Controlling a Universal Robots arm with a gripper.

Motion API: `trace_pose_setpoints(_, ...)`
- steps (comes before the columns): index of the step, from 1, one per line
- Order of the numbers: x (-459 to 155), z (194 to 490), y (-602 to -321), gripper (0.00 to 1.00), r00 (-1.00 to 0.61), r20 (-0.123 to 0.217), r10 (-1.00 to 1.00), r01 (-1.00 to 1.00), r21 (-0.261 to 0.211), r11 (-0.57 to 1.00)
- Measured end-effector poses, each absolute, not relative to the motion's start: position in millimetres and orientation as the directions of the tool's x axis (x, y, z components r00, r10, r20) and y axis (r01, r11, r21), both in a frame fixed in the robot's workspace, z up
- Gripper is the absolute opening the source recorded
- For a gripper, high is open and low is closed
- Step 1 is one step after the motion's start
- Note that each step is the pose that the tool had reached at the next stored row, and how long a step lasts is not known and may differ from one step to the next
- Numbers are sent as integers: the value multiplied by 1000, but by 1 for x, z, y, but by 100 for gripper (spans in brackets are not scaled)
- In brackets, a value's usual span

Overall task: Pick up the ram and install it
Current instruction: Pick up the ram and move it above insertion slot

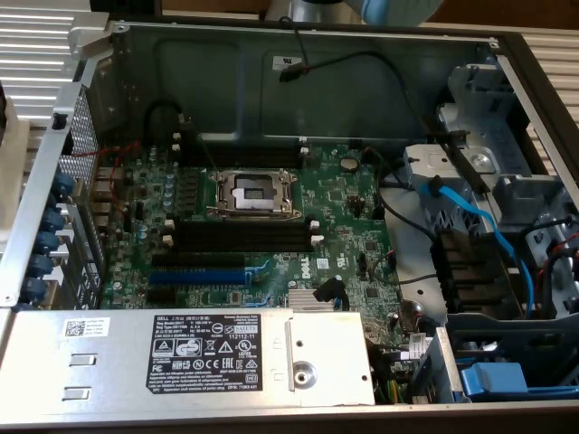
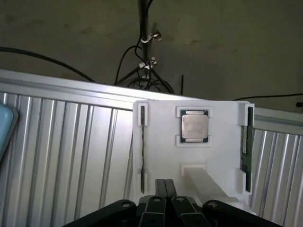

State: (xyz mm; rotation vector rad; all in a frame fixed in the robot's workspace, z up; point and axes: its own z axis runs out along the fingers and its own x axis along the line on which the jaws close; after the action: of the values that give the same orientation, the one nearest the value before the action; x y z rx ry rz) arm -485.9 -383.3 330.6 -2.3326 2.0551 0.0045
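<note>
The tool (image 2: 165, 189) is hanging over a white holder (image 2: 222, 142) with its fingers pressed together, gripping nothing. The ram (image 2: 245, 147) is standing on edge in a groove along one side of that holder, beside a processor chip (image 2: 194, 126) and apart from the tool.

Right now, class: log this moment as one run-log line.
gripper: shut, holding nothing | near: white holder | ram: on edge in holder, not picked | memory slots: empty
</note>
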Motion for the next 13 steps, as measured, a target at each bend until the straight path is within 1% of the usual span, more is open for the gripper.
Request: trace_pose_setpoints(13, -487, 314, -383, 10, 125, -36, -992, -992, -4, -125)
